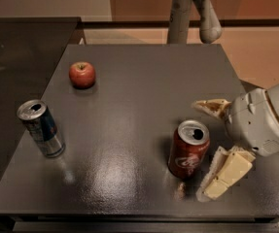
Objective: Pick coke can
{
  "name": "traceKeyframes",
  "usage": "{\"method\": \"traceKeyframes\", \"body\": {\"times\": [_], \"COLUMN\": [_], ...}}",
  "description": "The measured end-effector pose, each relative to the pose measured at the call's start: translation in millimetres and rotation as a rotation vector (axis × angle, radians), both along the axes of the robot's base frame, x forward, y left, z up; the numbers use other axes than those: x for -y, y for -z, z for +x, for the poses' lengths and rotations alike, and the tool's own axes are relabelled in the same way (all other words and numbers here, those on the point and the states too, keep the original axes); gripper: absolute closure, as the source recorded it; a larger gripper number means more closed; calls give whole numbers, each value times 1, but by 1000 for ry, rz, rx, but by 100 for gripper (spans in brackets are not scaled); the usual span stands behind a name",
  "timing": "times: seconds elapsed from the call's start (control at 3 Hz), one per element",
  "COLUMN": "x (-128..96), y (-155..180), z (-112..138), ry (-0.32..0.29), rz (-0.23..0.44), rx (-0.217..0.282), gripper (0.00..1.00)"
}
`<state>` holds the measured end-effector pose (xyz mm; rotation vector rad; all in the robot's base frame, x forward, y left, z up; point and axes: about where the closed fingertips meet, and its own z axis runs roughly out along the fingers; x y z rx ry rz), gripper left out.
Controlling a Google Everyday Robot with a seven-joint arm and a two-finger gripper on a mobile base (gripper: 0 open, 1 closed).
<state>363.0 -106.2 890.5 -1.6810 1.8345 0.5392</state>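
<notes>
Dark-red coke can (188,149) upright near front-right corner of bench (139,96) | gripper (204,149) by right edge, jaws open, just right of coke can, not clamped | blue-silver can (41,128) left edge | apple (82,74) back-left

Gripper (200,149) low at right, fingers (226,171) spread wide.
</notes>
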Motion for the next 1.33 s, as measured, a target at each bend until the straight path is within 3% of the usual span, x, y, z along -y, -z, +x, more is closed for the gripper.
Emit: {"method": "traceKeyframes", "body": {"times": [0.33,0.67,1.33], "x": [-7,-10,-11], "y": [2,3,-3], "z": [-1,0,1], "ry": [-9,-4,6], "rz": [29,50,82], "rx": [-2,-7,-4], "gripper": [0,16,62]}}
